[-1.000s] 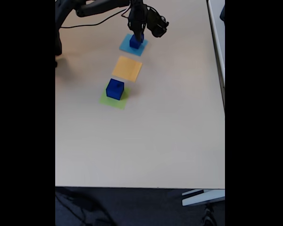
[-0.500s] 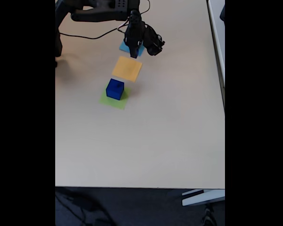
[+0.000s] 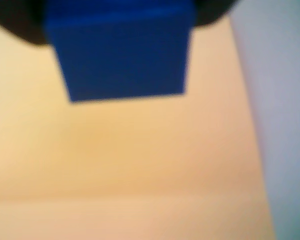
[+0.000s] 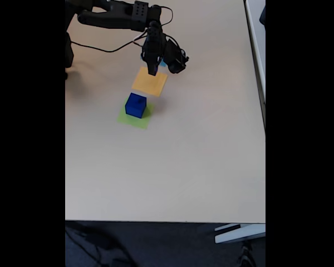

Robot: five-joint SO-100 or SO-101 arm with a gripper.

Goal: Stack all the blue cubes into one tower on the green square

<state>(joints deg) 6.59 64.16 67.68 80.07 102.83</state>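
Note:
In the wrist view a dark blue cube point(image 3: 122, 55) fills the top, held between the dark jaws of my gripper point(image 3: 120, 17) and hanging over the orange-yellow paper square point(image 3: 130, 170). In the fixed view the gripper point(image 4: 152, 70) points down over the far edge of the orange-yellow square point(image 4: 150, 82), and the held cube is hard to make out there. A larger blue cube point(image 4: 136, 105) stands on the green square point(image 4: 134, 118), just in front of the orange-yellow one. No tower stands; that cube is alone.
The arm point(image 4: 117, 15) reaches in from the top left of the fixed view with a black cable point(image 4: 100, 49) trailing on the table. A sliver of the light blue paper square point(image 4: 163, 64) shows behind the gripper. The beige table point(image 4: 200, 156) extends wide toward the front and right.
The gripper has lifted the smaller blue cube off the light blue square and carried it toward the camera, to above the orange-yellow square. The cube on the green square has not moved.

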